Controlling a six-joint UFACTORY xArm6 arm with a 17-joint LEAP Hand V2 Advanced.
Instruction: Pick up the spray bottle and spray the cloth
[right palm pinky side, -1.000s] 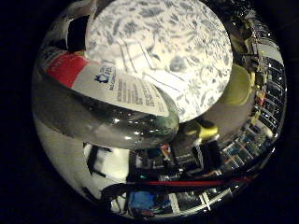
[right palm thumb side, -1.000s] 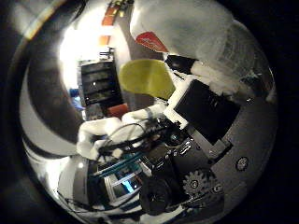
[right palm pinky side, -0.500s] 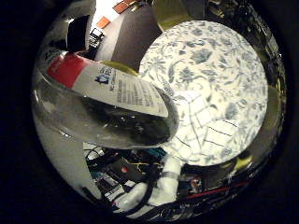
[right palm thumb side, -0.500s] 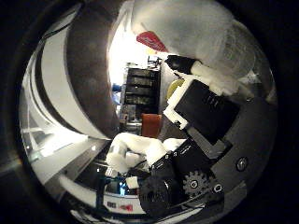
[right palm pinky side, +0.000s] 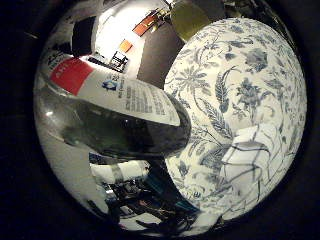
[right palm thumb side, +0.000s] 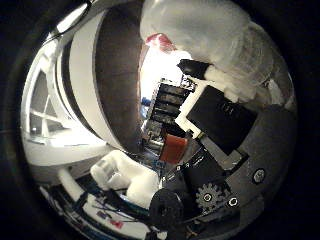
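My right hand (right palm thumb side: 235, 130) is shut on the spray bottle. In the little finger side palm view its clear body with a red and white label (right palm pinky side: 105, 105) lies close against the palm. In the thumb side palm view the bottle's clear body with the red part of its label sits beside my black and white fingers (right palm thumb side: 215, 105). A white checked cloth (right palm pinky side: 245, 165) lies on a round table covered with a white tablecloth with a blue-grey floral pattern (right palm pinky side: 235, 80), beyond the bottle.
A yellow-green object (right palm pinky side: 190, 14) stands past the table's far rim. Dark shelving (right palm thumb side: 165, 100) and an orange item (right palm thumb side: 172, 148) show in the room behind. White robot parts (right palm thumb side: 125, 175) lie near the hand.
The hand has swung with the bottle. The floral table now fills more of the little finger side view, and the checked cloth has shifted in it. The bottle stays fixed against the palm.
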